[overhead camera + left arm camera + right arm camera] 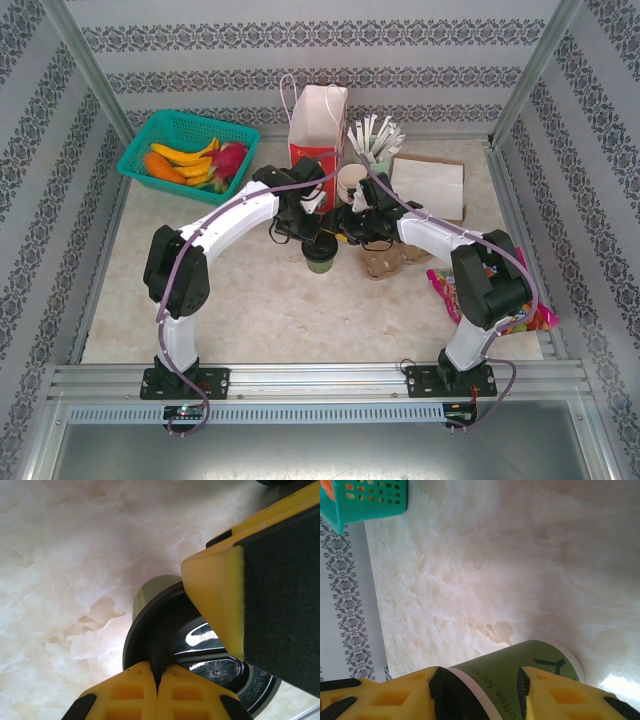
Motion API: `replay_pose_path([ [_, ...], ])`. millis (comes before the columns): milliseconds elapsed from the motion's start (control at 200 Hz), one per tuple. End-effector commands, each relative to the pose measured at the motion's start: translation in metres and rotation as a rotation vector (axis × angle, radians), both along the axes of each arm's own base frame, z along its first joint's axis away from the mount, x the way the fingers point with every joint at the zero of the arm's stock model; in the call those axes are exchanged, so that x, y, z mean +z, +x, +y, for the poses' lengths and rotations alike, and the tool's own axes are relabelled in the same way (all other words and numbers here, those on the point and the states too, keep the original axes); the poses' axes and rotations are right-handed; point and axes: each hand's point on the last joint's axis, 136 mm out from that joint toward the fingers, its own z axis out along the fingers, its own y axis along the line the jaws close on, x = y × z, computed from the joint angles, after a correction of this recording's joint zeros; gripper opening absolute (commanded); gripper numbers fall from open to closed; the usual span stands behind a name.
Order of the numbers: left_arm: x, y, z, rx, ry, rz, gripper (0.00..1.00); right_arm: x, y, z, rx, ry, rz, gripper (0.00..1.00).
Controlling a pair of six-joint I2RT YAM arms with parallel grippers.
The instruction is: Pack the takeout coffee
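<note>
The takeout coffee (318, 260), a green paper cup with a cream rim, stands on the marble table at the centre, between both arms. Its black lid (200, 645) sits on top. My left gripper (159, 672) is shut, its yellow fingertips pinching the lid's rim; from above the left gripper (310, 232) hangs just over the cup. My right gripper (480, 676) hovers part open by the cup's lid. One right finger (215, 600) looms over the lid in the left wrist view.
A teal basket (185, 150) of fruit stands back left. A red-and-white paper bag (317, 125) stands behind the grippers, with a holder of white sticks (375, 140) and flat paper (428, 185) to its right. A brown cup carrier (382, 262) lies right of the cup.
</note>
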Motion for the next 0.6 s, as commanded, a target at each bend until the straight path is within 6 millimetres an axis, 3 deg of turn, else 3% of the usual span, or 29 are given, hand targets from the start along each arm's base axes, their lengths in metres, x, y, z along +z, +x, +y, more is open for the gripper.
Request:
replay_pose_path([
  [0, -0.053, -0.026, -0.008, -0.02, 0.067, 0.146, 0.0, -0.053, -0.041, -0.005, 0.056, -0.083, 0.166, 0.44],
  [105, -0.054, -0.024, -0.006, 0.0, 0.08, 0.136, 0.0, -0.046, -0.037, -0.003, 0.062, -0.081, 0.142, 0.44],
  [235, -0.051, -0.021, -0.003, 0.028, 0.088, 0.122, 0.0, -0.017, -0.026, -0.002, 0.055, -0.074, 0.053, 0.46],
  [395, -0.047, -0.019, 0.001, 0.063, 0.102, 0.109, 0.0, 0.014, -0.024, -0.017, -0.008, -0.109, -0.064, 0.55],
  [595, -0.044, -0.018, 0.0, 0.077, 0.098, 0.108, 0.0, 0.02, -0.041, -0.03, -0.028, -0.176, -0.156, 0.64],
])
